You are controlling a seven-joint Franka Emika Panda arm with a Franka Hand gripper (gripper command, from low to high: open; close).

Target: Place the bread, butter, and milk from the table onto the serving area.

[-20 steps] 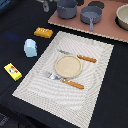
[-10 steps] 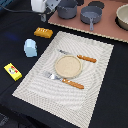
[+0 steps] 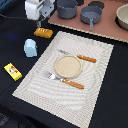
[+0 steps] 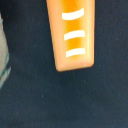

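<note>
The bread (image 3: 43,32), a golden-orange loaf with pale scored lines, lies on the black table (image 3: 12,35) just off the far corner of the striped serving area (image 3: 97,85). My gripper (image 3: 39,22) hangs just above the loaf, apart from it, open and empty. In the wrist view the loaf (image 4: 74,32) fills the middle; my fingers do not show there. The pale-blue milk (image 3: 30,47) stands on the table beside the mat. The yellow butter (image 3: 13,71) lies on the table nearer the front. A tan plate (image 3: 68,65) sits in the mat's middle.
A fork (image 3: 54,76) and one orange-handled knife (image 3: 86,59) (image 3: 73,84) lie around the plate. A pinkish-brown board (image 3: 107,30) behind the mat carries dark pots (image 3: 90,15) and a bowl (image 3: 123,16). A mat edge shows in the wrist view (image 4: 4,55).
My gripper has come down from the top of the exterior view toward the bread. The bread, milk and butter have not moved.
</note>
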